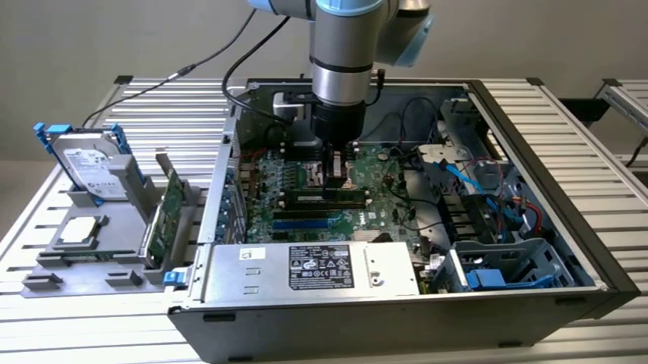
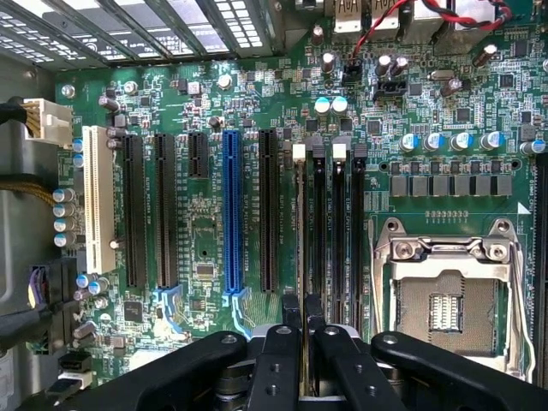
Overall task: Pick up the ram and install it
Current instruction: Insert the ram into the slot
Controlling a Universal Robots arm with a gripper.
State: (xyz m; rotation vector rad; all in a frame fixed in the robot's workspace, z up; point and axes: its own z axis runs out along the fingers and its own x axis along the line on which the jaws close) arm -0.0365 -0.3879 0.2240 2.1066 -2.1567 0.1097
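Note:
My gripper [image 1: 335,174] reaches down into the open computer case [image 1: 567,250], just over the motherboard [image 1: 303,208] and its black memory slots [image 1: 324,199]. In the wrist view the two fingers [image 2: 291,312] stand close together, shut on the ram [image 2: 300,231]. I see the ram edge-on as a thin strip running along the outermost memory slot, the one nearest the expansion slots. White latches [image 2: 299,152] mark the far ends of the slots. The other memory slots [image 2: 339,231] beside it show no stick in them. How deep the ram sits in its slot I cannot tell.
A bare CPU socket [image 2: 445,295] lies beside the memory slots, and a blue expansion slot [image 2: 231,214] on the other side. The power supply [image 1: 314,267] and blue cables [image 1: 476,178] crowd the case. Outside, at the exterior view's left, a grey holder [image 1: 61,262] carries a hard drive [image 1: 89,163] and a green card [image 1: 164,216].

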